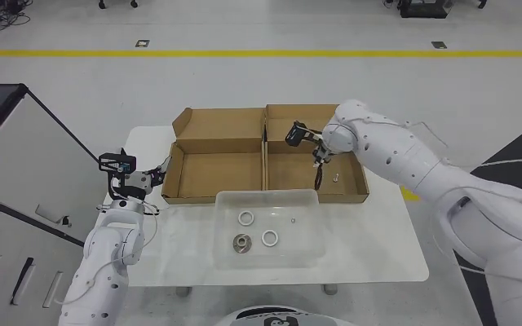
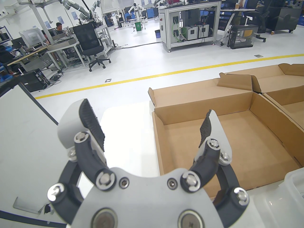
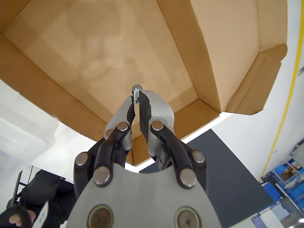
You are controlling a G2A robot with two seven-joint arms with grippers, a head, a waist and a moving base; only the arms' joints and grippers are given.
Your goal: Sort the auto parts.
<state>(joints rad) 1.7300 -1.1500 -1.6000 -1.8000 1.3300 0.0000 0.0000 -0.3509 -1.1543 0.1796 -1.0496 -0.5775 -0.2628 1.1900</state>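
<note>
Right gripper [image 3: 137,100] has its fingers squeezed almost together on a small silver bolt [image 3: 136,91]. It grips the screw end, so the bolt's head sticks out past the tips. The bolt hangs over the brown floor of the right box [image 3: 95,36]. Left gripper [image 2: 147,110] is spread wide with nothing in it. It sits up above the left side of the worktop [image 1: 383,244], just beside the left box [image 2: 237,138]. The two cardboard boxes stand side by side, touching. In front of them is a clear tub [image 1: 265,194]. In the tub lie two white rings [image 1: 245,218] and a round metal part [image 1: 241,242], all near each other.
</note>
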